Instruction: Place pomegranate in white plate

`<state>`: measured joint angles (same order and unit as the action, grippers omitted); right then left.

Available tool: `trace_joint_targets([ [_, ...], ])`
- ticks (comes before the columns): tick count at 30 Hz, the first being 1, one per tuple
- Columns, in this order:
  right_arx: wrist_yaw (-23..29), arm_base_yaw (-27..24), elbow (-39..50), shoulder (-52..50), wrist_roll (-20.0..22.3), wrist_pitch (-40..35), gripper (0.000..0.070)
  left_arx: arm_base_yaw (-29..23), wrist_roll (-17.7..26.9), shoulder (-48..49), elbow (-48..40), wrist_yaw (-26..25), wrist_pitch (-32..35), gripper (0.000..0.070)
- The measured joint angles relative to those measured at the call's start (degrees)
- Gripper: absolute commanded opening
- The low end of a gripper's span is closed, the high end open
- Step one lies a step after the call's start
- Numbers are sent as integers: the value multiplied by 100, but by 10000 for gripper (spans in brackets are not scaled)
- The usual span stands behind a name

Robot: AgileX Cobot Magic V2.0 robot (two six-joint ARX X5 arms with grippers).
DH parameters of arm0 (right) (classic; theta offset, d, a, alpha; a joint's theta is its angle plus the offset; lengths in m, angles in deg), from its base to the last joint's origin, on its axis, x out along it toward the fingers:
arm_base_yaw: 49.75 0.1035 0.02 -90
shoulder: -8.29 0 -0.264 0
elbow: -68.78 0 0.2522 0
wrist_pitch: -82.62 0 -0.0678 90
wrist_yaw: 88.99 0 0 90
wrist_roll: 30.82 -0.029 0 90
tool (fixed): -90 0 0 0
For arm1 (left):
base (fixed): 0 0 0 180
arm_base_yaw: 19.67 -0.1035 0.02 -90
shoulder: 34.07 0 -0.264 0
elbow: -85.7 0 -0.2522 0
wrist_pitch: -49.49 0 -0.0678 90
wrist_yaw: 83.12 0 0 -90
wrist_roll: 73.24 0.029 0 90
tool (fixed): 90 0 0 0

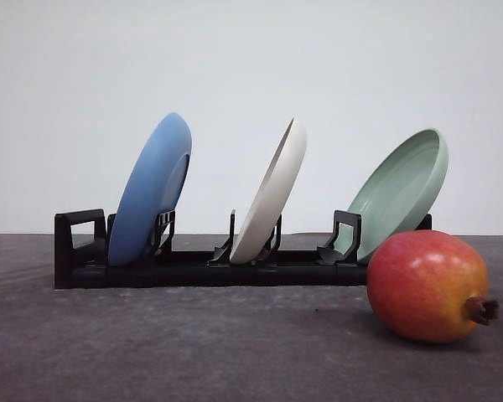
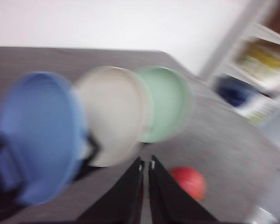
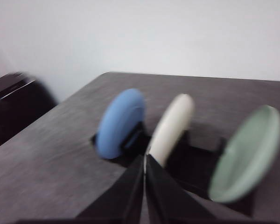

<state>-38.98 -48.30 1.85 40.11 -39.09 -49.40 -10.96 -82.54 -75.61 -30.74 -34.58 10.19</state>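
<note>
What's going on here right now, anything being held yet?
Nothing is held yet. The pomegranate sits on the table, in front of the right end of the black rack. The white plate stands tilted in the rack's middle slot, between a blue plate and a green plate. The left end effector and the right end effector are both shut and empty, above the table.

Dark grey table (image 1: 193, 352); black rack (image 1: 210, 266), pomegranate (image 1: 427, 286) on it
</note>
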Motion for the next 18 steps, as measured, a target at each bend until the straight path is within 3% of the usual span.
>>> trace_joint_targets([
  [5,-397,0,-135,199,255,4,1,127,316,-231,229,-952,-36,3],
  [13,-354,0,-135,197,315,7,23,159,704,-231,231,-989,-46,8],
  [14,-354,0,-135,199,322,9,59,159,717,-231,231,-991,-46,33],
  [16,-351,0,-135,199,339,11,196,159,719,-231,231,-989,-44,130],
  [18,-351,0,-135,199,341,13,404,159,719,-231,231,-989,-46,308],
])
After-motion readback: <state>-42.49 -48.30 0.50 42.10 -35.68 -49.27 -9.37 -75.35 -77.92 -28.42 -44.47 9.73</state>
